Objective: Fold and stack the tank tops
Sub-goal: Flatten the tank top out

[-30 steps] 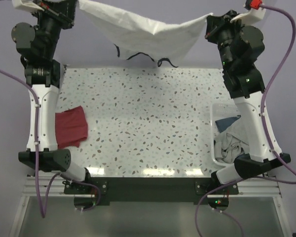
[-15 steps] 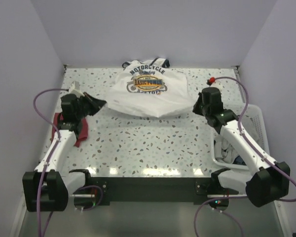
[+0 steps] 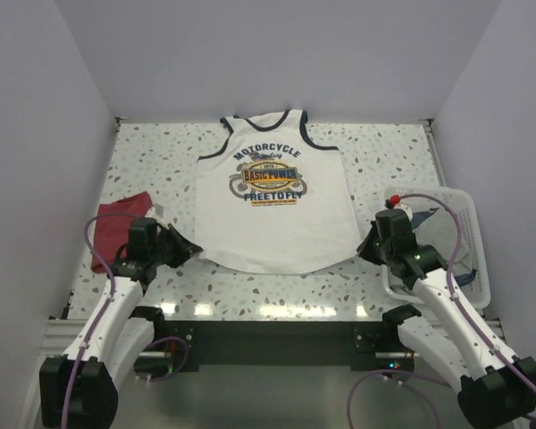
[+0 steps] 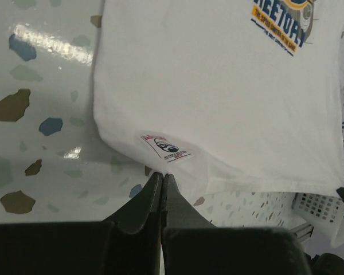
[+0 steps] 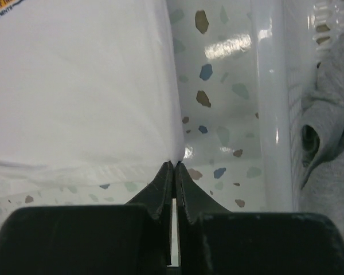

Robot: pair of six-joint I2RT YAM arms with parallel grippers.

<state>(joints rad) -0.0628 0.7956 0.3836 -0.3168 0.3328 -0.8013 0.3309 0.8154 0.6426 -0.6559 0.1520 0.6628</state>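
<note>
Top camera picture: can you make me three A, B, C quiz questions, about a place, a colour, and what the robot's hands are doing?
1. Where is the dark red tank top?
A) on the table, left of the white tank top
B) on top of it
C) up in the air

2. The white tank top's trim is:
A) green
B) navy
C) yellow

3. The left gripper and right gripper are:
A) both open
B) one open, one shut
C) both shut on the white tank top's hem corners

Answers:
1 A: it lies by the table's left edge.
2 B: dark blue bands edge the neck and armholes.
3 C: each wrist view shows closed fingers pinching the hem.
</note>
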